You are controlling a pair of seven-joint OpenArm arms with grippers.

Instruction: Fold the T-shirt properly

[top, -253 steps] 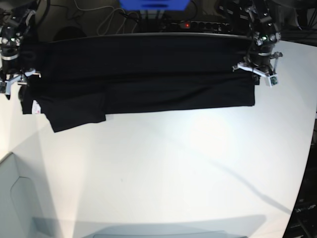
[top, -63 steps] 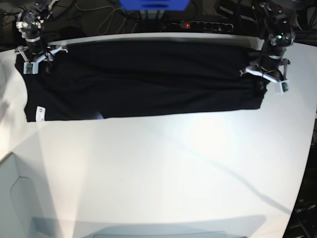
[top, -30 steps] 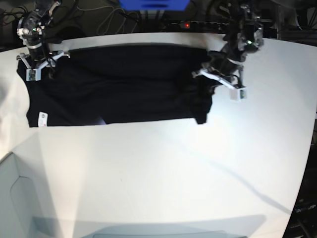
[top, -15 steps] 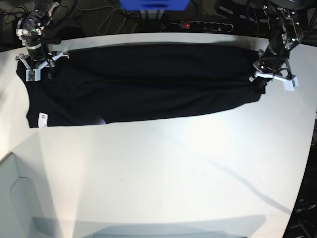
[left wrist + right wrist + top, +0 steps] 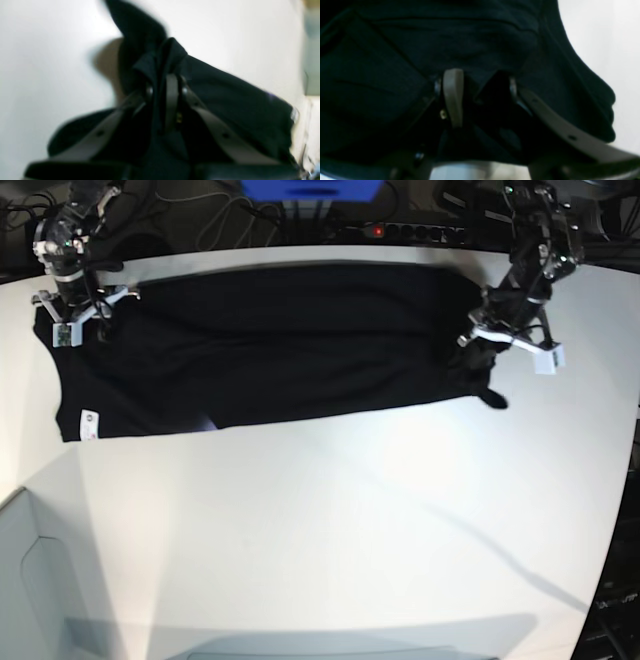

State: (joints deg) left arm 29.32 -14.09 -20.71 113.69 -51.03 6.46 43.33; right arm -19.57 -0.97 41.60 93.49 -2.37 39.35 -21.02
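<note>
Between the left gripper's [image 5: 163, 82] closed jaws: bunched hem of large black cloth T-shirt [image 5: 270, 345]; right gripper [image 5: 476, 82] jaws spread, fabric beneath

a robot lab: white worktable [image 5: 330, 520], power strip [image 5: 405, 230] and loose cables [image 5: 215, 225] behind.

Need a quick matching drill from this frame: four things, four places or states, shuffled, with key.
Things:
1. left hand
2. right hand
3. T-shirt
4. white tag

States or places:
A. spread flat in a long black strip across the table
B. at the shirt's near corner, base view's left
C. pinched shut on a bunched end of cloth
D. fingers apart, over the shirt

Pairs: 1-C, 2-D, 3-A, 4-B
</note>
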